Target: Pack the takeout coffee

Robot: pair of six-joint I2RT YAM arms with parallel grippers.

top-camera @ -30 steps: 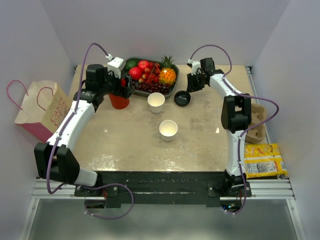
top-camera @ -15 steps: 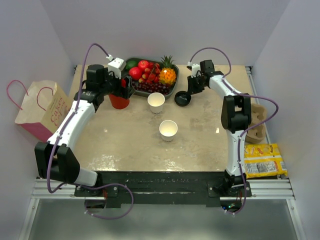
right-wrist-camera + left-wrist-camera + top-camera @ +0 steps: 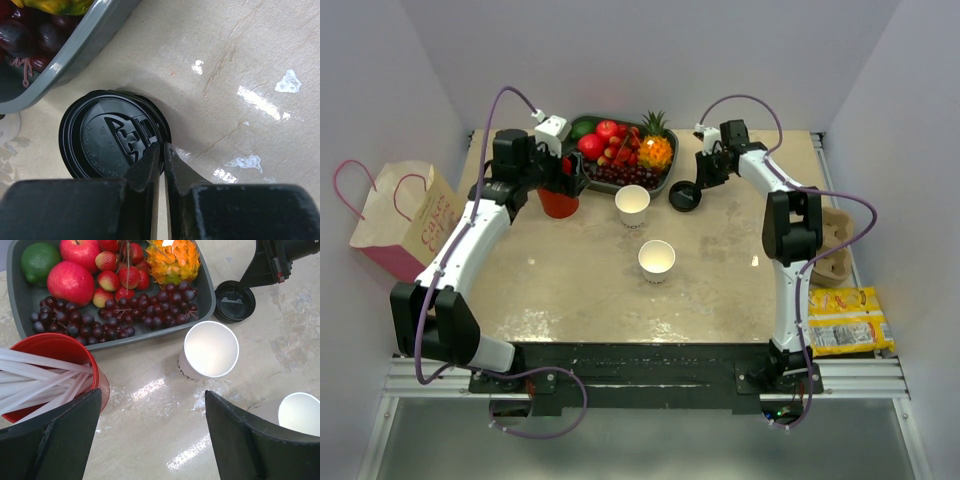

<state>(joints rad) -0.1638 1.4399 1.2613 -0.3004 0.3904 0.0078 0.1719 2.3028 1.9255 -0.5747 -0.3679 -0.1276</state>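
Right claw [image 3: 162,150] has dropped toward the bench [image 3: 580,285] and narrowed. It is now closed to a sliver on the rim of the black lid [image 3: 110,137]. The lid lies flat just off the right corner of the fruit tray [image 3: 150,336].

Bench: glossy beige stone, pale walls around.

Left claw [image 3: 152,400]: spread wide, holding nothing, above the bench in front of the tray.

Containers:
- Near white cup [image 3: 657,259], well in front of the tray, empty.
- Far white cup [image 3: 632,203], just in front of the tray, empty.
- Red cup [image 3: 50,357], at the tray's left front, holds white straws [image 3: 40,382].
- Tray holds grapes [image 3: 165,310], apples [image 3: 70,282] and a lime [image 3: 40,262].
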